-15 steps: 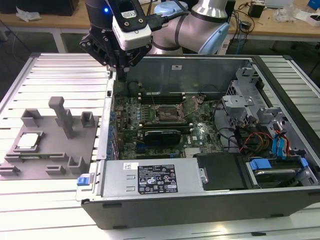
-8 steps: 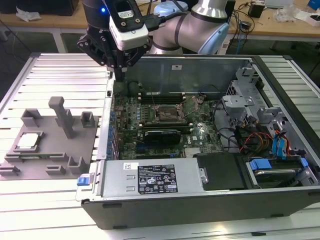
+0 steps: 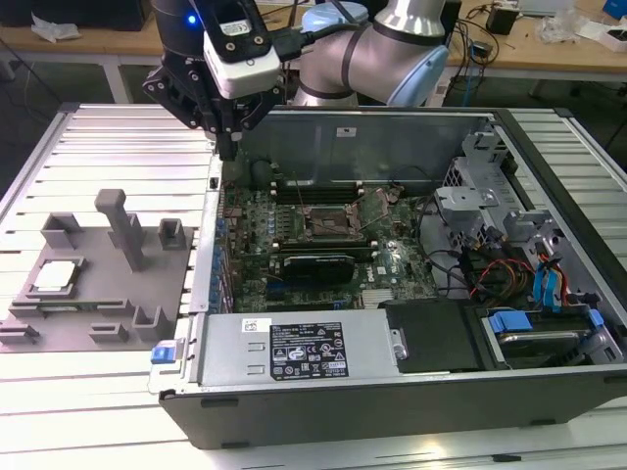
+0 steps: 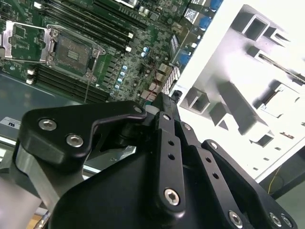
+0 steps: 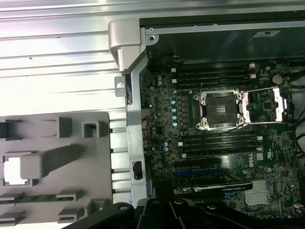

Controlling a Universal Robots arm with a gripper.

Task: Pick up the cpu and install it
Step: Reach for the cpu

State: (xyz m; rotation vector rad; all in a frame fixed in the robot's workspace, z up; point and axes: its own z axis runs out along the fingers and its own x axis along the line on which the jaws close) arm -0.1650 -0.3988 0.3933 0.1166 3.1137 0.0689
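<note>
Gripper [image 3: 227, 147]: we see fingers pressed together, empty.
Cpu [image 3: 56, 275]: well apart from fingers, in grey fixture [image 3: 98, 294]; post [image 5: 47, 162] partly hides it, first wrist view.

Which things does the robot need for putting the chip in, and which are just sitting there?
For the job: the cpu on the grey fixture, the open socket, the gripper.
Just lying about: the labelled metal box, the red cables, the blue drive tabs.
</note>
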